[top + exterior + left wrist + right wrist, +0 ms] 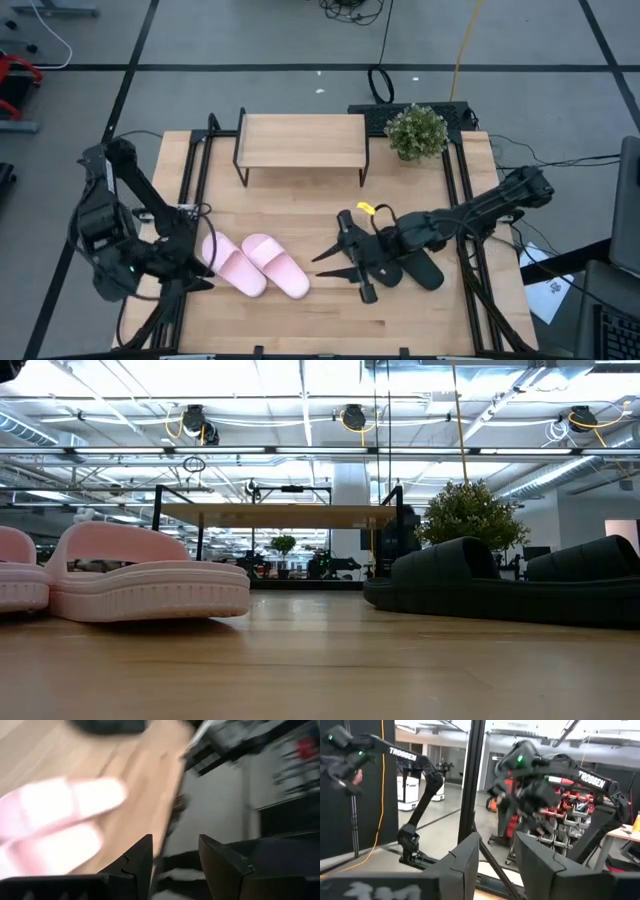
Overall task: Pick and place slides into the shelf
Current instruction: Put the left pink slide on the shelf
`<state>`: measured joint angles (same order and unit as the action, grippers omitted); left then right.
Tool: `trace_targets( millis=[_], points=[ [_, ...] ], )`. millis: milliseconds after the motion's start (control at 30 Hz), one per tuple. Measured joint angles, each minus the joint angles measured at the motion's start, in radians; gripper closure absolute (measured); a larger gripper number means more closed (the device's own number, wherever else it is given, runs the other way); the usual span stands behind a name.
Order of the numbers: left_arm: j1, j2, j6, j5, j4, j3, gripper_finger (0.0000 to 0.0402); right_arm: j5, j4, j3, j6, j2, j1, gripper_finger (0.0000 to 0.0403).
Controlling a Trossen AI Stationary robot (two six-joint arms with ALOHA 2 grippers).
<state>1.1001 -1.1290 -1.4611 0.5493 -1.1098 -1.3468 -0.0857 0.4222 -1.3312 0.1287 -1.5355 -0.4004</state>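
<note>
Slides: none on the shelf [300,140] yet by my count, pink pair [255,265] and black pair [405,262] both on the worktop [300,215], left gripper [205,282] and right gripper [340,262] both spread, grasping nothing.

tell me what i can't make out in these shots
- Black slides: in the high view the right gripper and its arm cover most of them, so their exact layout is hidden.
- Pink slides: badly blurred in the left wrist view; strap detail lost.
- One pink slide: cut off by the low view's edge.
- Shelf: in the low view the slides hide the feet of its legs.
</note>
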Motion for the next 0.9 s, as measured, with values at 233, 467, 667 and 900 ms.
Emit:
trace_targets(
  millis=[233,467,667,900],
  points=[
    [0.008,-0.124,-0.244,-0.201,-0.328,0.000,0.0248,-0.123,0.024,0.000,0.034,0.008,-0.006,0.0287],
    [0.008,-0.233,-0.280,-0.278,-0.360,0.001,0.0247,-0.179,0.024,0.000,0.096,0.008,0.000,0.0287],
    [-0.006,-0.269,-0.405,-0.233,-0.399,0.001,0.0247,-0.176,0.075,0.000,0.154,0.009,-0.001,0.0287],
    [-0.068,-0.329,-0.356,-0.193,-0.379,0.001,0.0247,-0.176,0.073,0.000,0.179,0.011,-0.008,0.0287]
  ],
)
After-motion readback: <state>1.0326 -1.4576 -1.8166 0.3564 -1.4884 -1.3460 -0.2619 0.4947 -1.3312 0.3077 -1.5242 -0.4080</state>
